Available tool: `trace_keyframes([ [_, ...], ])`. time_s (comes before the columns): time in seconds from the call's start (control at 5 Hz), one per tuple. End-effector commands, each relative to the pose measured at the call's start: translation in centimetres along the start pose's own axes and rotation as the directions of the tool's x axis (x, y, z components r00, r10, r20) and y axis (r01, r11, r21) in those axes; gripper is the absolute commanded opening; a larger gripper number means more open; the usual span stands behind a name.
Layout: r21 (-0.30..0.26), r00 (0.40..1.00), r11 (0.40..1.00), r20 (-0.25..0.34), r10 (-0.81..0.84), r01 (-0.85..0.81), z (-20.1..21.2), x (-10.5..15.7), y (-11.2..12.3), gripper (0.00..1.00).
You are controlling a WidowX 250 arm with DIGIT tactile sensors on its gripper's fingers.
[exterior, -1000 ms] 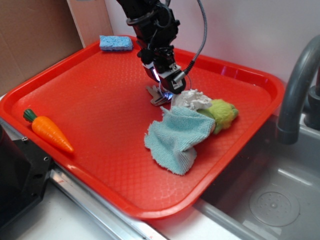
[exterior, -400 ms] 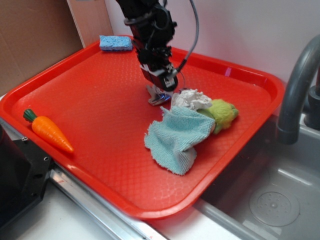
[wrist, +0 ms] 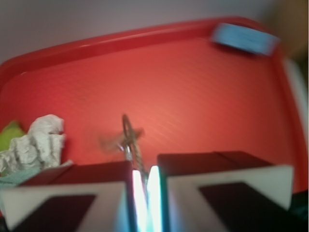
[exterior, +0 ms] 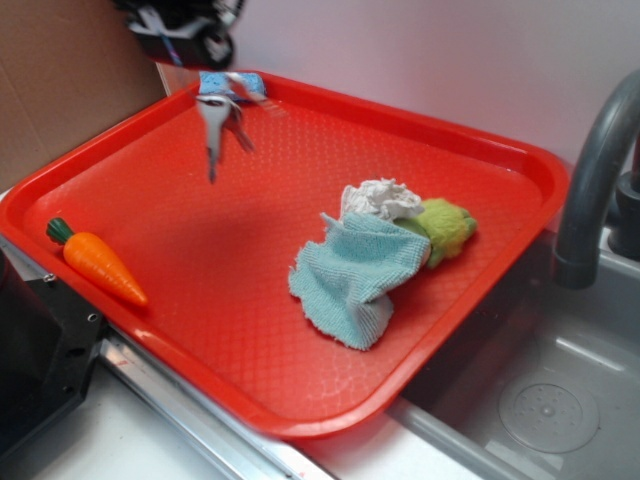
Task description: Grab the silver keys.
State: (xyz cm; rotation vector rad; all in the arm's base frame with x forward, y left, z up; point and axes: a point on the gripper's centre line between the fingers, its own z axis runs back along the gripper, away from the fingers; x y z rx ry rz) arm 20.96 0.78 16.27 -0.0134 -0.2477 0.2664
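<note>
The silver keys hang blurred in the air over the back left part of the red tray, just in front of the blue sponge. My gripper is a dark blur at the top left of the exterior view, directly above them. In the wrist view the gripper is shut on the keys. Their thin wire ring is pinched in the narrow gap between the fingers, and the keys dangle below over bare tray.
A blue sponge lies at the tray's back left rim. A toy carrot lies at the front left. A teal cloth, white crumpled paper and a green soft thing sit right of centre. A grey faucet and sink stand to the right.
The gripper was down at the keys beside the white paper. It has since risen and swung to the back left, with the keys lifted off the tray in its grip.
</note>
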Motion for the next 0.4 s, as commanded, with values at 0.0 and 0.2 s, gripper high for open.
trace_keyframes([
  [0.0, 0.180, 0.963, 0.948, -0.002, 0.268, -0.263, 7.10, 0.09, -1.84, 0.00],
  [0.2, 0.180, 0.978, 0.963, -0.018, 0.208, -0.201, 6.21, 0.66, -2.71, 0.00],
])
